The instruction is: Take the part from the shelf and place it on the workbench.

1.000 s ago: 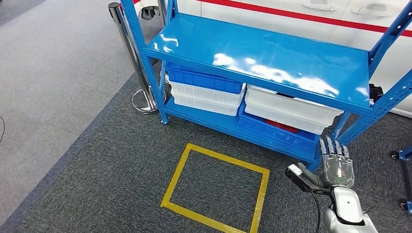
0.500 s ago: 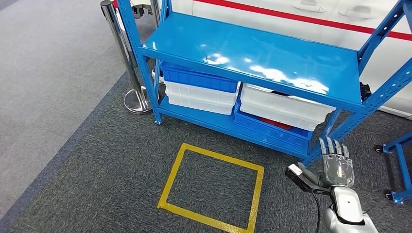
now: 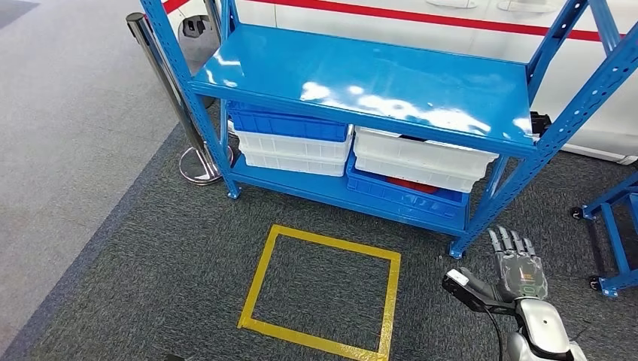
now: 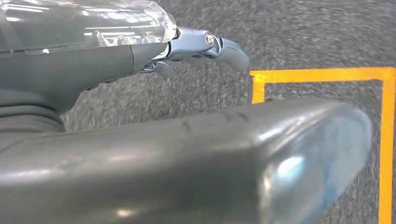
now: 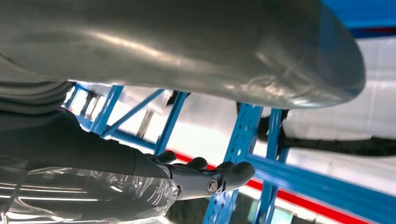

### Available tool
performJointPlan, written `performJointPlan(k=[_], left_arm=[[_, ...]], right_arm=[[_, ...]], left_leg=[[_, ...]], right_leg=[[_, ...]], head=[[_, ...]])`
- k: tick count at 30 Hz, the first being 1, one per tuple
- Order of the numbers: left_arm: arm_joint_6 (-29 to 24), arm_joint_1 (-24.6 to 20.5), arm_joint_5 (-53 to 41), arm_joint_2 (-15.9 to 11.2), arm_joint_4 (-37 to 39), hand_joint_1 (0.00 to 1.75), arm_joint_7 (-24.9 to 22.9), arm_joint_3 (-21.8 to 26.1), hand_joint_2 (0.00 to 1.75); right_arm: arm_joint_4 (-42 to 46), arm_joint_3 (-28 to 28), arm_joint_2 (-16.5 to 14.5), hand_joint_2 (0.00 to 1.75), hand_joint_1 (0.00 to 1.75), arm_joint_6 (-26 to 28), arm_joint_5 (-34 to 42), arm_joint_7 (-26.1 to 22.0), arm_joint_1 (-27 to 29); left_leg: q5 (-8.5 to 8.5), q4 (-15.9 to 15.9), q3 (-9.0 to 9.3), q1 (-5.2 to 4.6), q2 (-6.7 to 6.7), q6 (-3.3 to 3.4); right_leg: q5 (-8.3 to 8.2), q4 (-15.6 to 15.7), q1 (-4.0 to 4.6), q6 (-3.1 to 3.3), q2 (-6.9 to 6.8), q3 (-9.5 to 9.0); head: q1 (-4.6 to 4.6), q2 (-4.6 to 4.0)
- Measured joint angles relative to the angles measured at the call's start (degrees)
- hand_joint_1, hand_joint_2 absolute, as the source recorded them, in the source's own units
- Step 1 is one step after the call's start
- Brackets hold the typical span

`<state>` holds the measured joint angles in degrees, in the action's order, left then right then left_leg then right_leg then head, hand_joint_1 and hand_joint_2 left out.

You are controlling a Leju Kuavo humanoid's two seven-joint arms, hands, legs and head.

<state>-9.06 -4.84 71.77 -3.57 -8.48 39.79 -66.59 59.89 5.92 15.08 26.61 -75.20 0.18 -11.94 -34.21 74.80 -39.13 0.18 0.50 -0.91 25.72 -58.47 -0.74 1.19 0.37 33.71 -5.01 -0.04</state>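
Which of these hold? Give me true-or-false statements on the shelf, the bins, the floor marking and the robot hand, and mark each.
1. The blue shelf's top board is bare. True.
2. The right robot hand holds a part. False: it is open, with nothing in it.
3. A yellow tape square marks the carpet in front of the shelf. True.
4. Every bin on the lower level is white. False: white bins are stacked with blue bins.
5. A metal post stands at the shelf's right end. False: it stands at the left end.
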Motion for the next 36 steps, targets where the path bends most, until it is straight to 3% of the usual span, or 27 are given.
performJointPlan(k=[1, 3, 4, 5, 8, 10, 13, 14, 15, 16, 18, 20, 23, 24, 26, 28, 29, 30, 31, 32, 34, 36], left_arm=[[0.2, 0.2, -0.5, 0.1, 0.0, 0.0, 0.0, 1.4, 0.0], [0.6, 0.4, -1.3, 0.1, 0.0, 0.0, -0.3, 3.4, 0.0], [0.7, 0.4, -1.6, 0.1, 0.1, 0.0, -0.5, 4.0, 0.0], [0.6, 0.5, -1.7, 0.1, 0.1, 0.0, -0.9, 4.4, 0.0], [-0.1, 0.6, -1.7, 0.2, 0.1, 0.0, -1.9, 5.4, 0.0], [-0.5, 0.6, -1.7, 0.3, 0.1, 0.0, -2.2, 5.8, 0.0], [-0.8, 0.8, -1.5, 0.3, 0.1, 0.0, -2.3, 6.3, 0.0], [-0.7, 0.9, -1.5, 0.3, 0.1, 0.0, -2.3, 6.4, 0.0], [-0.7, 1.0, -1.5, 0.3, 0.1, 0.0, -2.2, 6.5, 0.0], [-0.7, 1.0, -1.5, 0.4, 0.1, 0.0, -2.1, 6.5, 0.0], [-0.7, 1.0, -1.6, 0.5, 0.1, 0.0, -1.9, 6.5, 0.0], [-0.7, 1.0, -1.6, 0.5, 0.1, 0.0, -1.9, 6.5, 0.0], [-0.6, 1.1, -1.7, 0.5, 0.2, 0.0, -1.8, 6.5, 0.0], [-0.6, 1.2, -1.8, 0.5, 0.2, 0.0, -1.9, 6.5, 0.0], [-0.6, 1.2, -2.1, 0.6, 0.2, 0.0, -2.2, 6.5, 0.0], [-0.6, 1.2, -2.2, 0.6, 0.2, 0.0, -2.5, 6.5, 0.0], [-0.6, 1.3, -2.1, 0.6, 0.2, 0.0, -2.6, 6.5, 0.0], [-0.5, 1.3, -2.1, 0.6, 0.2, 0.0, -2.7, 6.5, 0.0], [-0.5, 1.3, -2.0, 0.6, 0.2, 0.0, -2.8, 6.5, 0.0], [-0.4, 1.3, -1.9, 0.6, 0.2, 0.0, -2.8, 6.5, 0.0], [-0.2, 1.3, -1.7, 0.5, 0.2, 0.0, -2.8, 6.5, 0.0], [-0.1, 1.3, -1.6, 0.4, 0.2, 0.0, -2.7, 6.5, 0.0]], right_arm=[[-0.1, 0.0, 0.0, 0.0, 0.0, -0.3, 0.6, -0.4, -0.1], [-0.3, 0.0, 0.0, 0.0, 0.0, -0.3, 1.5, -0.7, -0.4], [-0.3, 0.0, 0.1, 0.0, 0.0, -0.3, 1.8, -0.7, -0.5], [-0.3, 0.0, 0.1, 0.0, 0.0, -0.2, 2.1, -0.6, -0.6], [-0.3, 0.1, 0.5, 0.0, 0.0, -0.1, 2.5, -0.4, -0.7], [-0.3, 0.2, 1.0, 0.0, 0.0, 0.0, 2.9, -0.4, -0.7], [-0.3, 0.3, 1.7, 0.0, 0.0, 0.4, 3.5, -0.5, -0.7], [-0.3, 0.3, 1.8, 0.0, 0.0, 0.5, 3.7, -0.6, -0.6], [-0.4, 0.4, 1.8, 0.0, 0.0, 0.6, 3.9, -0.7, -0.4], [-0.4, 0.4, 2.0, 0.0, 0.0, 0.6, 4.1, -0.7, -0.4], [-0.4, 0.5, 2.2, 0.0, 0.0, 0.7, 4.3, -0.7, -0.6], [-0.4, 0.5, 2.4, 0.0, 0.0, 0.8, 4.3, -0.7, -0.8], [-0.4, 0.6, 2.5, 0.0, 0.0, 0.9, 4.3, -0.6, -0.9], [-0.5, 0.6, 2.5, 0.0, 0.0, 0.9, 4.3, -0.6, -1.0], [-0.6, 0.8, 2.5, 0.0, 0.0, 0.9, 4.3, -0.5, -1.2], [-0.7, 0.9, 2.4, 0.0, 0.0, 0.9, 4.2, -0.5, -1.4], [-0.9, 1.1, 2.4, 0.0, 0.0, 0.9, 4.1, -0.5, -1.5], [-1.2, 1.2, 2.4, 0.0, 0.0, 1.0, 4.1, -0.4, -1.6], [-1.4, 1.3, 2.3, 0.0, 0.0, 1.1, 4.0, -0.4, -1.7], [-1.6, 1.4, 2.3, 0.0, 0.0, 1.1, 4.0, -0.4, -1.8], [-2.0, 1.5, 2.2, 0.0, 0.0, 1.4, 4.0, -0.3, -2.0], [-2.2, 1.6, 2.2, 0.0, 0.0, 1.5, 4.0, -0.3, -2.1]], left_leg=[[1.79, -2.4, 1.01, 0.0, -0.01, 0.16], [5.99, -10.6, 4.72, -0.09, -0.27, 0.82], [7.23, -13.9, 6.17, -0.2, -0.46, 1.15], [7.77, -15.8, 6.92, -0.33, -0.65, 1.42], [8.36, -16.9, 6.93, -0.33, -0.65, 2.02], [9.25, -17.8, 6.79, -0.05, -0.42, 2.71], [10.18, -18.1, 5.81, -0.06, -0.18, 3.13], [10.41, -18.0, 5.35, -0.07, -0.11, 3.11], [10.65, -17.8, 4.88, -0.07, -0.05, 3.04], [10.86, -17.6, 4.42, -0.05, -0.01, 2.92], [11.19, -16.9, 3.5, -0.03, 0.02, 2.55], [11.58, -16.3, 2.89, -0.12, 0.01, 1.96], [12.47, -16.2, 2.44, -0.17, -0.03, 0.9], [12.08, -15.8, 2.04, -0.11, -0.07, 0.56], [8.58, -12.3, 0.48, 0.03, -0.15, -0.06], [3.57, -5.2, -1.69, 0.1, -0.16, -0.54], [2.27, -2.0, -2.38, 0.11, -0.16, -0.64], [2.14, -0.2, -2.36, 0.1, -0.17, -0.6], [3.0, -0.6, -1.3, 0.06, -0.18, -0.41], [4.37, -3.2, 0.87, -0.04, -0.2, -0.02], [6.04, -11.8, 6.7, -0.43, -0.34, 1.25], [6.13, -17.1, 9.94, -0.89, -0.39, 2.05]], right_leg=[[0.03, -0.1, 0.02, -0.04, 0.22, -0.05], [0.07, -0.1, 0.09, -0.22, 0.49, -0.17], [0.03, -0.2, 0.15, -0.43, 0.56, -0.12], [-0.09, -0.3, 0.18, -0.69, 0.59, 0.02], [-0.39, -0.3, 0.11, -1.68, 0.63, 0.4], [1.61, -1.9, 0.1, -2.22, 0.48, 1.11], [8.24, -11.7, -0.07, -2.78, 0.26, 4.54], [9.39, -14.5, -0.13, -2.94, 0.23, 5.24], [9.39, -15.4, -0.21, -3.07, 0.18, 5.05], [8.3, -13.9, -0.3, -3.17, 0.1, 3.67], [5.57, -6.2, -0.52, -3.27, -0.18, -1.38], [4.25, -0.7, -0.33, -2.84, -0.22, -4.56], [3.61, 0.0, -0.07, -1.68, -0.11, -4.12], [3.26, 0.0, -0.14, -1.18, -0.16, -3.73], [2.34, 0.3, -0.32, -0.23, -0.28, -2.7], [1.47, 0.2, -0.19, 0.19, -0.31, -1.58], [1.06, 0.2, -0.08, 0.23, -0.3, -1.05], [0.68, 0.1, 0.05, 0.24, -0.3, -0.54], [0.34, 0.1, 0.21, 0.22, -0.29, -0.08], [0.04, 0.0, 0.37, 0.18, -0.26, 0.28], [-0.43, 0.0, 0.57, 0.0, -0.28, 0.64], [-0.86, 0.1, 0.42, -0.5, -0.38, 0.66]], head=[[0.0, 0.0], [0.01, 0.0], [0.01, 0.0], [0.01, 0.0], [0.0, 0.0], [0.02, 0.0], [0.04, 0.0], [0.04, 0.0], [0.04, 0.0], [0.04, 0.0], [0.04, 0.0], [0.02, 0.0], [-0.01, 0.0], [-0.01, 0.0], [-0.01, 0.0], [-0.01, 0.0], [0.0, 0.0], [0.0, 0.0], [0.0, 0.0], [0.0, 0.0], [-0.01, 0.0], [-0.01, 0.0]])
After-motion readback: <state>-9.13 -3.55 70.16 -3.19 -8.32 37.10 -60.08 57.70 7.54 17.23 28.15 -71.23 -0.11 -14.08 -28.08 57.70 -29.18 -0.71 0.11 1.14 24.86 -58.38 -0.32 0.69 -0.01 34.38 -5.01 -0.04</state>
